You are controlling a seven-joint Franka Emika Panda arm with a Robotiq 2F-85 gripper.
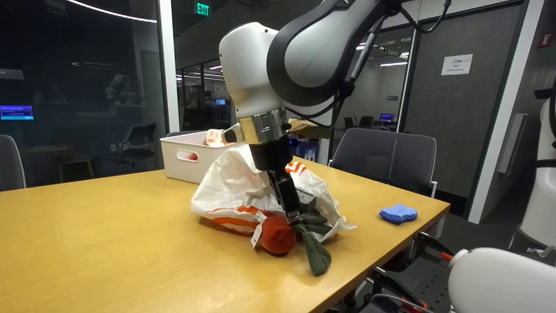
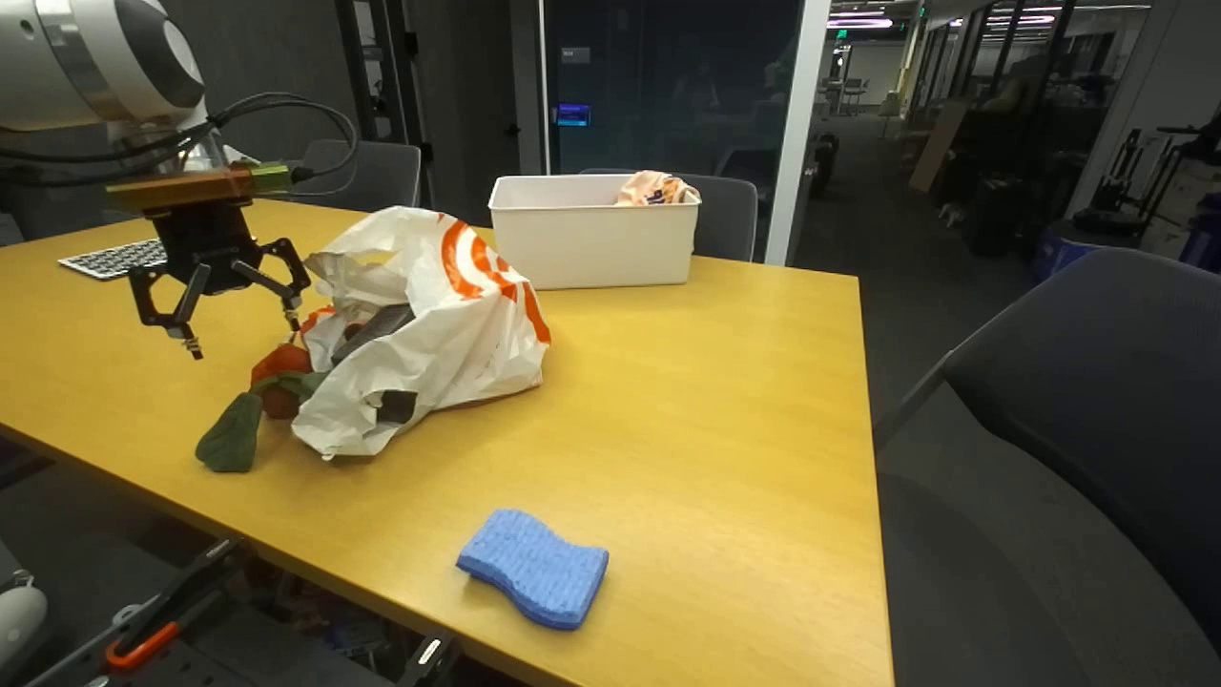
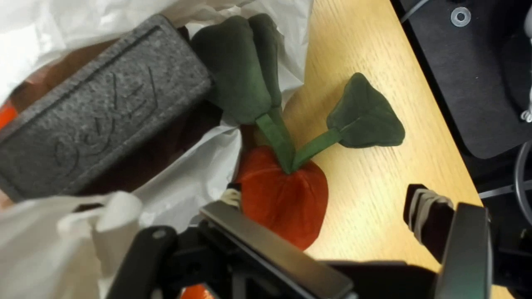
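My gripper (image 3: 328, 197) stands open over the table, its fingers wide apart with nothing gripped between them. Just by one finger (image 2: 292, 315) is a red plush piece (image 3: 286, 199) with green stems and dark green leaves (image 3: 365, 114); whether they touch I cannot tell. The plush lies at the mouth of a crumpled white plastic bag (image 2: 429, 334) with orange-red markings. Inside that mouth a dark grey block (image 3: 104, 108) with engraved lettering shows in the wrist view. Some leaves rest against the bag, and its deeper contents are hidden. A white tag (image 1: 257, 234) hangs beside the plush.
Behind the bag a white bin (image 2: 591, 234) holds a pale patterned cloth (image 2: 656, 189). A blue sponge (image 2: 534, 570) lies near the table edge. A black-and-white patterned flat item (image 2: 113, 260) sits behind the gripper. Chairs (image 1: 384, 152) surround the wooden table (image 1: 108, 243).
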